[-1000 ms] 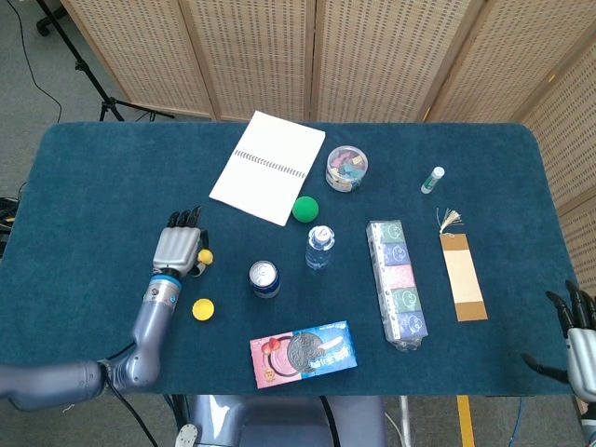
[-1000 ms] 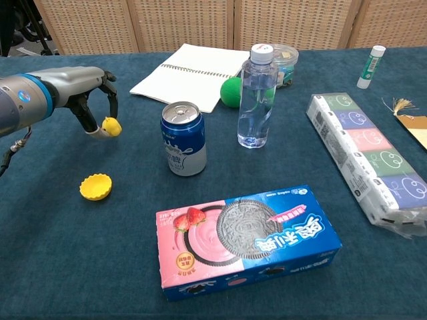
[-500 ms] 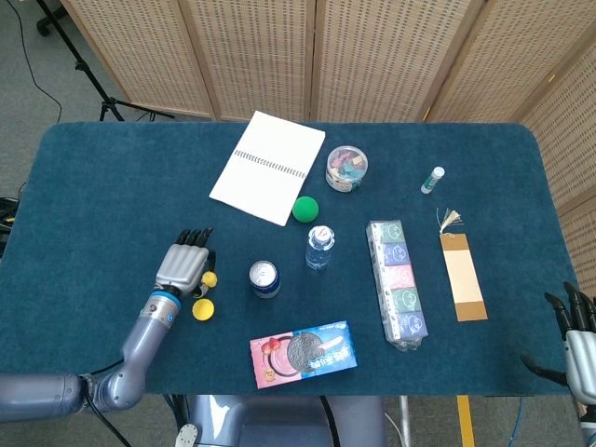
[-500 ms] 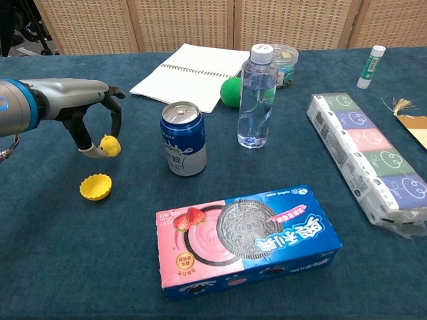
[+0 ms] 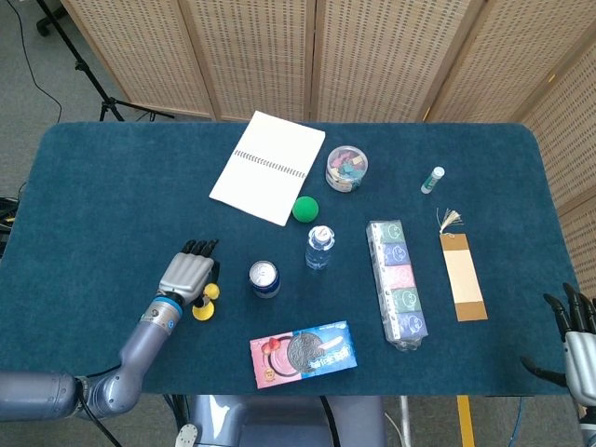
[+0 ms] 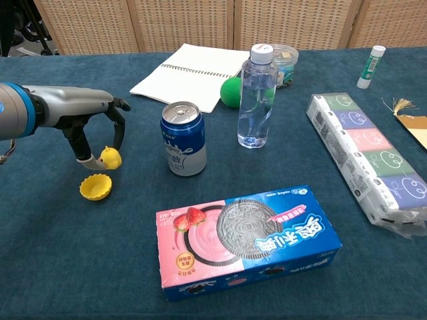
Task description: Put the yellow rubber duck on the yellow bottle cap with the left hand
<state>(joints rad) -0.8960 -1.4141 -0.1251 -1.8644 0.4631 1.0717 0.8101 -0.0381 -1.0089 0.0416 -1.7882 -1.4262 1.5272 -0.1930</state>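
Note:
My left hand (image 6: 93,127) (image 5: 189,273) pinches the small yellow rubber duck (image 6: 110,158) (image 5: 211,292) between its fingertips and holds it just above the table. The yellow bottle cap (image 6: 96,187) (image 5: 202,310) lies open side up on the blue cloth, just below and slightly left of the duck in the chest view. Duck and cap are close but apart. My right hand (image 5: 579,337) shows only at the far right bottom corner of the head view, fingers spread, holding nothing.
A blue drink can (image 6: 183,139) stands right of the duck, a water bottle (image 6: 257,97) and a green ball (image 6: 231,92) behind it. A cookie box (image 6: 248,239) lies in front. A notebook (image 6: 189,73), a candy jar (image 5: 346,168), a tissue pack (image 6: 368,153) lie further off.
My left hand has carried the duck toward the near edge and lower, from well behind the cap to just above its far rim. The right hand has barely moved.

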